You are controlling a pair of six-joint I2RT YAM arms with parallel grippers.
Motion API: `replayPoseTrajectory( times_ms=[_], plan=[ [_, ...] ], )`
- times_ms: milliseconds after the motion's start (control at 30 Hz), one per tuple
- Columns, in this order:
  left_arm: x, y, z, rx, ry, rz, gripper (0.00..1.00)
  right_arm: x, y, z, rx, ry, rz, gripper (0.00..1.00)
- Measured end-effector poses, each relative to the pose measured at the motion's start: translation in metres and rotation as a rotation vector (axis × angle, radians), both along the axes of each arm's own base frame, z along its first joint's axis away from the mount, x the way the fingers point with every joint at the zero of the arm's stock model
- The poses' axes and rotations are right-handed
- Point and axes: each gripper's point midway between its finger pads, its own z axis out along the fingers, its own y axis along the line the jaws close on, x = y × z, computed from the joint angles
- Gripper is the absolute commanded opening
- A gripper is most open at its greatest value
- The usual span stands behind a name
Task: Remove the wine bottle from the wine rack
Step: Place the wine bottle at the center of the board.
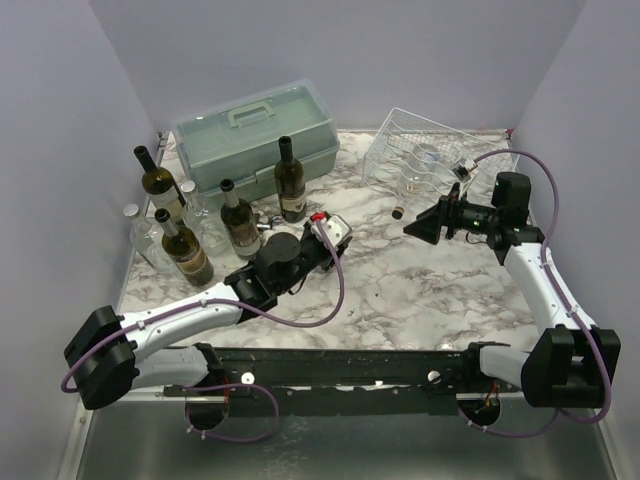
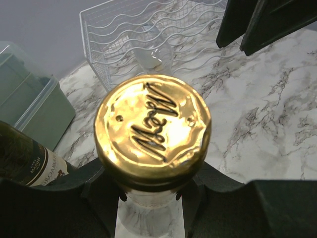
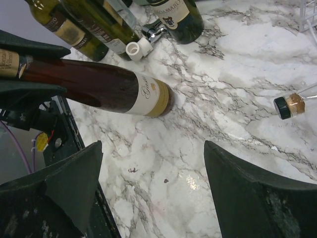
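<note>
Overhead view, with 12 o'clock at the far wall and the arm bases at 6. A grey-veined marble table (image 1: 400, 290) fills the scene. A grey-green toolbox (image 1: 255, 135) sits at 11 o'clock, and the white wire wine rack (image 1: 480, 150) at 1 o'clock. A cluster of standing bottles (image 1: 183, 248) is at 9 o'clock.

The left arm reaches in from 7 o'clock to the table's centre. The left gripper (image 2: 151, 191) has its fingers pinching the neck of a dark bottle (image 3: 99, 87) just under its gold cap (image 2: 152, 126). It cannot be told whether that bottle rests on the marble or hangs above it.

The right gripper (image 1: 412, 227) is at 3 o'clock of centre and points toward 9. Its fingers are spread wide with only bare marble between them.

The wine bottle (image 1: 420, 165) is clear glass and lies in the rack. Its neck pokes out past the rack's front edge toward 7 o'clock. Its capped mouth (image 3: 283, 105) is just beside the right fingertips, at their 11 o'clock, and is outside the gap rather than in it.

The step in hand looks like setting down the left gripper's bottle while the right arm stays still. To do it well:
- Keep the bottle upright so its base meets the marble flat.
- Stay closed under the cap until the base is steady – glass is probably slick, so a loose grip may slide off.
- Then open the left fingers and draw them back toward 7 o'clock, clear of the neck.
- Keep the right arm wide of the left arm's bottle at centre
</note>
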Motion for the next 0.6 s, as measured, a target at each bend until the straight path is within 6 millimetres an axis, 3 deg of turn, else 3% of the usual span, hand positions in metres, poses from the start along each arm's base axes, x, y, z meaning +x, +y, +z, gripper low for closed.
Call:
replayPoseTrajectory(
  times_ms=[600],
  plan=[
    [0.031, 0.031, 0.003, 0.004, 0.063, 0.107, 0.00, -0.001, 0.000, 0.000, 0.000, -0.005, 0.007, 0.86]
  ],
)
